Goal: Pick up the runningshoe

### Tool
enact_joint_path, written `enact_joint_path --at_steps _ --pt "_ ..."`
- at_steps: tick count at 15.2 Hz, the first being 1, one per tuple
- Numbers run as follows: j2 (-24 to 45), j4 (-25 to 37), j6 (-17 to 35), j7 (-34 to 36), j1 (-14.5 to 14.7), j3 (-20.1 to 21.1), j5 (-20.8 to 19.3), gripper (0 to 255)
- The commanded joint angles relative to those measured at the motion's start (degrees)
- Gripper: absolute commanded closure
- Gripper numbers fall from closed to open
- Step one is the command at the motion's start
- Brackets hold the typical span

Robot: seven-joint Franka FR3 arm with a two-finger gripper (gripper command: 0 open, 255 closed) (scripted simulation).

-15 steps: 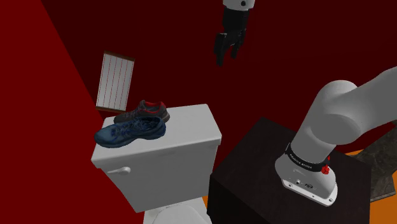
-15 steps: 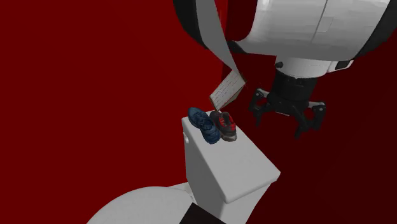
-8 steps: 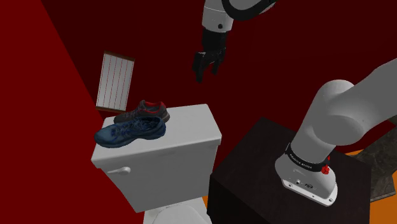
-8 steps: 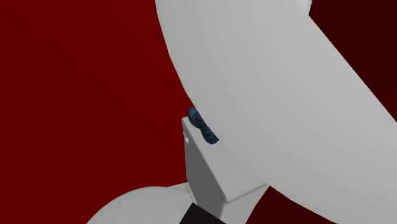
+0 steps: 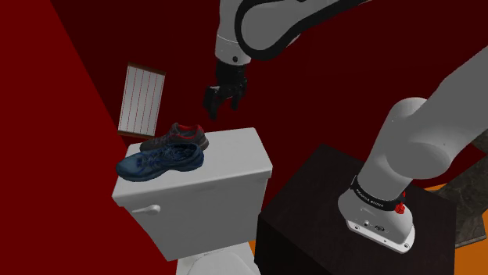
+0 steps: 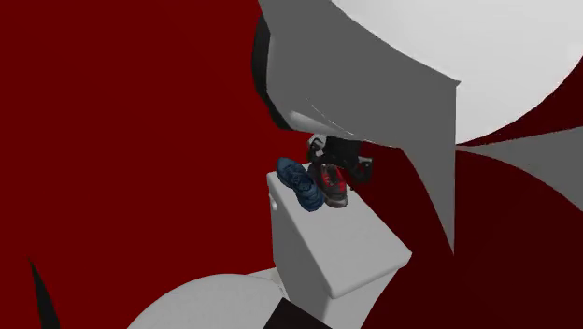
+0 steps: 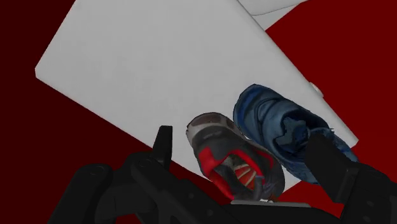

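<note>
Claw [image 5: 217, 100] hangs above the white toilet tank lid [image 5: 235, 156], fingers spread, nothing between them. There are two shoes side by side on the lid's left end, touching or nearly so: a dark grey running shoe with red lining [image 5: 176, 137] on the far side and a navy blue running shoe [image 5: 160, 162] on the near side. I take the grey-red one as my target because it's closer to the claw, below it and to the left in the shoulder view, only a little apart from it.

Both shoes run lengthwise along the lid, toes left and heels right. In the wrist view the grey-red shoe [image 7: 232, 156] sits in the gap of the claw [image 7: 240, 137], long axis slanted to the finger line, with the blue shoe [image 7: 280, 127] right beside one finger. I judge that means a small wrist turn, then straight down, and a crowding risk from the blue one.

The lid is flat and smooth. The room has dark red walls, a white ribbed panel [image 5: 142, 101] behind the tank and a dark box stand [image 5: 313, 211] on the right.
</note>
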Motion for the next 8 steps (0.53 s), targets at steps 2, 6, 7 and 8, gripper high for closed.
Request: enact_joint_path --at_steps 2,6,7,8 --pt "5.3 1.8 5.1 2.0 0.8 2.1 0.3 0" --pt "12.8 5.4 10.8 5.0 1.5 4.8 -0.7 0" --pt "14.8 6.4 12.1 5.8 1.7 5.4 -1.3 0" --pt "16.7 7.6 13.4 6.8 1.9 6.0 -1.9 0"
